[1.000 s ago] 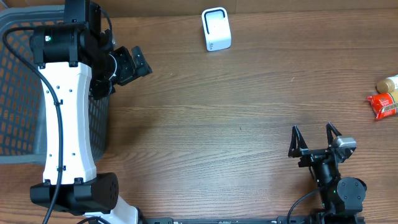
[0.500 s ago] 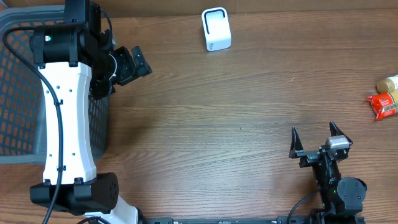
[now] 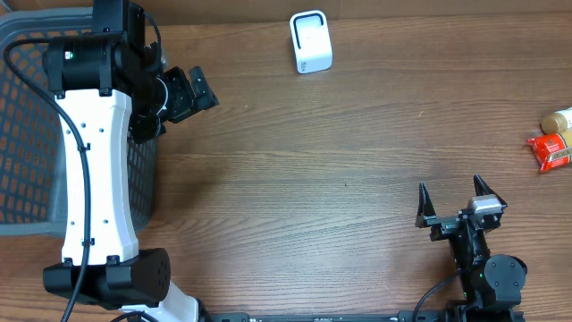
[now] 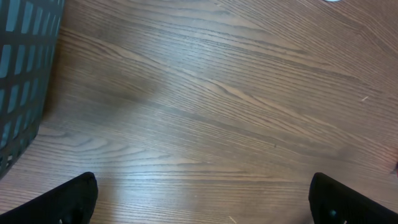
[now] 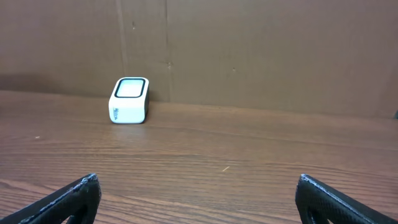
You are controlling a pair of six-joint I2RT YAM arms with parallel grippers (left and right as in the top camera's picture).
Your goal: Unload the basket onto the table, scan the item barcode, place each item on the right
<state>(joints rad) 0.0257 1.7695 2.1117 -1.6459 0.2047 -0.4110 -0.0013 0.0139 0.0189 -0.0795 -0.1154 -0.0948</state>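
The right gripper (image 3: 451, 190) is standing open, empty, at the front. The red packet (image 3: 550, 150) is lying at the right edge. The left gripper (image 3: 189, 92) is hanging open by the basket (image 3: 27, 134). The scanner (image 3: 311, 41) is standing farthest back.

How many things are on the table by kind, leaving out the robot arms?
White scanner: 1
Grey basket: 1
Grocery items: 2, a red packet and a tan item cut off by the frame edge
Total: 4
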